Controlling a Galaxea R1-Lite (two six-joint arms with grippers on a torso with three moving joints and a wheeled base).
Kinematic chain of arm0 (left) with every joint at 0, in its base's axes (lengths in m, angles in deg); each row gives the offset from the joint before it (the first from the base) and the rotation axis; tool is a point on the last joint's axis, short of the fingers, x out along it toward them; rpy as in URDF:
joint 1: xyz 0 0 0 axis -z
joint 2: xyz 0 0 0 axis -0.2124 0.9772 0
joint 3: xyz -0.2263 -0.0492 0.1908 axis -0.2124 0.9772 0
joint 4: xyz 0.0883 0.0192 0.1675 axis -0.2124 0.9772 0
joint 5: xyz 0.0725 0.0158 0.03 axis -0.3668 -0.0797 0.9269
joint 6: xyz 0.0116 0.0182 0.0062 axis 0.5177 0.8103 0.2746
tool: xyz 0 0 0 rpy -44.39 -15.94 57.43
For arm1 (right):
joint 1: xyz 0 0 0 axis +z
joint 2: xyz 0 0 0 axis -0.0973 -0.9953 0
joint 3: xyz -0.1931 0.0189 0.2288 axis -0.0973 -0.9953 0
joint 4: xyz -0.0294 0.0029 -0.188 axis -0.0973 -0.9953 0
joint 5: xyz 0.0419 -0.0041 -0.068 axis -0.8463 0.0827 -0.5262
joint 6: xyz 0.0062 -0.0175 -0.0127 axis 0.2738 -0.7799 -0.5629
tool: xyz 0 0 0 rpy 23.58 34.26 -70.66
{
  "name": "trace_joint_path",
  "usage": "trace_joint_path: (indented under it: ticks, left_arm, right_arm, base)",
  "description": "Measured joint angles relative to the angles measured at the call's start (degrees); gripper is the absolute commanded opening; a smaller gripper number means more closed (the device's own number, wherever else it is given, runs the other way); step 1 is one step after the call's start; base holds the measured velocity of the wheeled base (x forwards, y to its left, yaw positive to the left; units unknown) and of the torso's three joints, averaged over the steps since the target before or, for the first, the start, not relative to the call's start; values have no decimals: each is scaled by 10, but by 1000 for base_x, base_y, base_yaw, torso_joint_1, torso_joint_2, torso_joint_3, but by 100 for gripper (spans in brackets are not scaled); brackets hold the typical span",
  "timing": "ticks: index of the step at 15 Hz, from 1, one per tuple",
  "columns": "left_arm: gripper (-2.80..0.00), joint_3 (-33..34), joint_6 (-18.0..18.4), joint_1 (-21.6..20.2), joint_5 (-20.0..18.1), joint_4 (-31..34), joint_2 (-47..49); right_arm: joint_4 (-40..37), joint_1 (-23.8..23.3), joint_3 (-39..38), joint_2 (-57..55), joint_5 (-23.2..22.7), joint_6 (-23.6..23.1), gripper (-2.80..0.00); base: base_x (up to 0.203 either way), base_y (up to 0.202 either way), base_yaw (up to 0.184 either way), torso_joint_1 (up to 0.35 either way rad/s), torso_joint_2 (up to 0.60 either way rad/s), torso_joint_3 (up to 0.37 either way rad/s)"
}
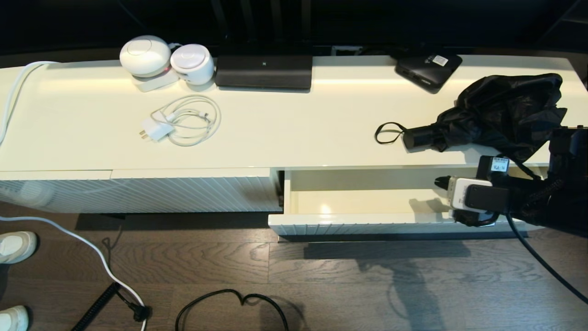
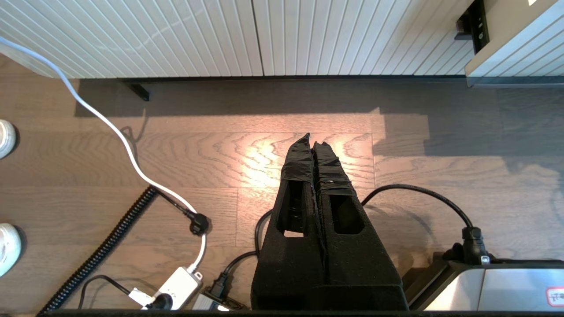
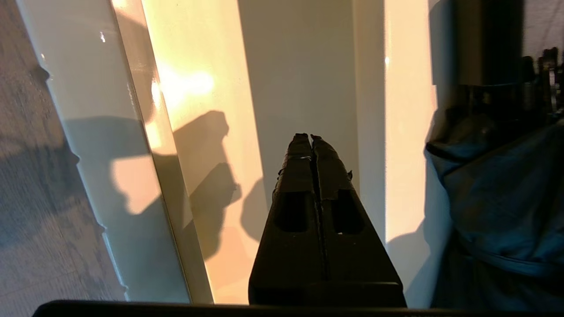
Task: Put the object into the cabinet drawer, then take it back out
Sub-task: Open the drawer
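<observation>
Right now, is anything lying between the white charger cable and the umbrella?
No. In the head view, only bare cabinet top separates the charger cable from the umbrella.

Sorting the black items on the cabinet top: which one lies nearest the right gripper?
The black umbrella, baggy fabric at the cabinet's right end, just behind the right gripper. The flat box and rectangular device sit further back.

The black folding umbrella [image 1: 500, 112] lies on its side on the cabinet top, at the far right, with loose baggy fabric. Its short cylindrical handle [image 1: 418, 137] points left, and the thin wrist loop [image 1: 388, 133] lies flat beside it. Below it, the cream-white drawer [image 1: 367, 202] stands pulled open, glossy inside, with a ribbed front.
</observation>
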Motion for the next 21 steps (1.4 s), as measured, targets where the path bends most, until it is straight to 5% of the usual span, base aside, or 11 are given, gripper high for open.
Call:
trace_joint_path:
  ticks: [10,21]
  left_arm:
    - [-280,0,0,0,0,0,0]
    - [-280,0,0,0,0,0,0]
  right_arm:
    - [8,-2,4,-28,3,-1,-280]
    - [-38,10,-77,22,17,-4,-280]
  base:
    - [0,0,0,0,0,0]
    - [0,0,0,0,0,0]
